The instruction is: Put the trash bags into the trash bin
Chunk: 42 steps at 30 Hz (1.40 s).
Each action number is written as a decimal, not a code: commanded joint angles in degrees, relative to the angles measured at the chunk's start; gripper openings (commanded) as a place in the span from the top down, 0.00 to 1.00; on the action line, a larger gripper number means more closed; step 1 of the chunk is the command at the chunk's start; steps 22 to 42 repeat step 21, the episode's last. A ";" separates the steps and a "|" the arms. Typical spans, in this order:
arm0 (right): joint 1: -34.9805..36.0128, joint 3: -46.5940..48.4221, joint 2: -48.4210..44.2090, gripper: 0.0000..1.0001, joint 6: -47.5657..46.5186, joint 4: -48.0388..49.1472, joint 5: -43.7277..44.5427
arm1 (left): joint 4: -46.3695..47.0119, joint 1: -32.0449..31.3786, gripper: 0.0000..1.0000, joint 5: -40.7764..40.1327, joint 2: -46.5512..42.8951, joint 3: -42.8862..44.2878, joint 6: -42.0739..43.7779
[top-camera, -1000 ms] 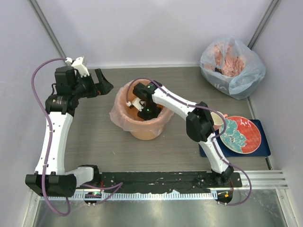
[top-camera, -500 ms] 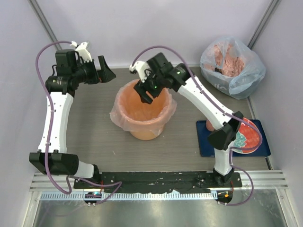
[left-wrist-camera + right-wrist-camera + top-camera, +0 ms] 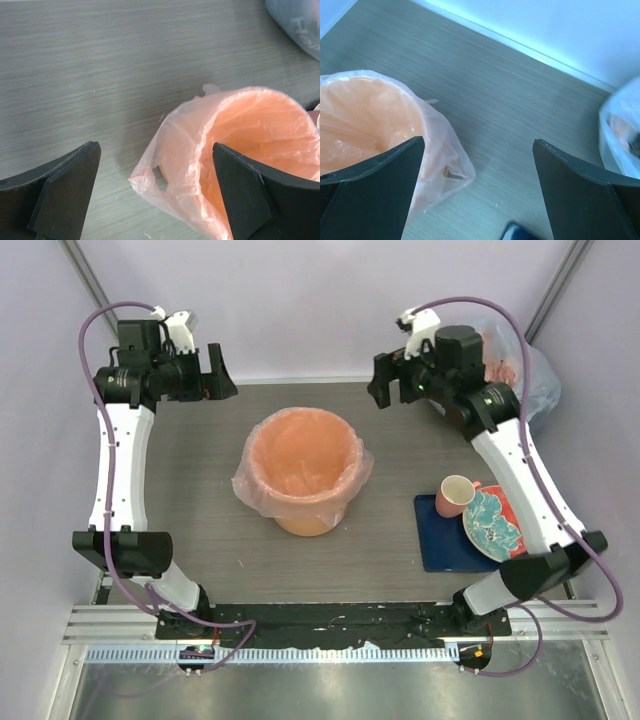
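Grey wood-grain boards form the table (image 3: 200,520), closed in by plain pale walls (image 3: 300,310). At the centre of the top view stands a round, tapered orange plastic trash bin (image 3: 308,522), upright with its mouth open. A thin, crinkly, translucent pale-pink plastic trash bag (image 3: 250,485) lines it. The body of the bag runs down inside the bin, and its mouth is folded out over the rim and hangs as a loose skirt around the upper wall.

The left gripper (image 3: 222,380) hangs in the upper left of the frame, well apart from the trash bin. In the left wrist view its black fingers (image 3: 65,195) stand wide apart with nothing between them, and the bag's draped edge and the bin's mouth fill the lower right.

The right gripper (image 3: 381,384) hangs in the upper right, also away from the bin. Its fingers (image 3: 375,190) are spread just as wide and hold nothing. The right wrist view shows the lined bin at lower left.

A bluish-clear plastic sack (image 3: 538,390) stuffed with pink plastic sits in the upper right corner, partly behind the right arm. At lower right lies a dark blue rectangular mat (image 3: 440,546), bearing a small pink cup (image 3: 456,496) just beside a round teal-and-red patterned plate (image 3: 492,525).
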 commanded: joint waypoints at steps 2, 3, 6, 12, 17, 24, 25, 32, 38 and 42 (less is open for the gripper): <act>-4.99 -14.93 -10.22 0.03 7.60 7.55 5.61 | -0.66 0.25 0.00 -1.24 -5.81 -7.88 1.29; -5.78 -17.06 -11.63 0.04 8.31 7.90 5.97 | -0.66 0.25 0.00 -1.15 -6.60 -9.38 0.42; -7.72 -26.55 -17.69 0.04 10.15 10.44 5.71 | 0.82 0.25 0.00 -2.20 -10.38 -15.88 -1.08; -8.51 -39.13 -27.01 0.04 12.89 14.40 5.44 | 1.97 0.25 0.00 -4.04 -17.94 -26.79 -2.40; -8.87 -43.27 -32.20 0.04 11.22 15.02 5.97 | 2.94 0.25 0.00 -4.84 -22.60 -33.91 -4.07; -9.04 -44.24 -35.19 0.04 11.48 14.84 4.66 | 2.15 0.34 0.00 -5.89 -24.36 -34.10 -2.76; -9.04 -44.24 -35.19 0.04 11.48 14.84 4.66 | 2.15 0.34 0.00 -5.89 -24.36 -34.10 -2.76; -9.04 -44.24 -35.19 0.04 11.48 14.84 4.66 | 2.15 0.34 0.00 -5.89 -24.36 -34.10 -2.76; -9.04 -44.24 -35.19 0.04 11.48 14.84 4.66 | 2.15 0.34 0.00 -5.89 -24.36 -34.10 -2.76; -9.04 -44.24 -35.19 0.04 11.48 14.84 4.66 | 2.15 0.34 0.00 -5.89 -24.36 -34.10 -2.76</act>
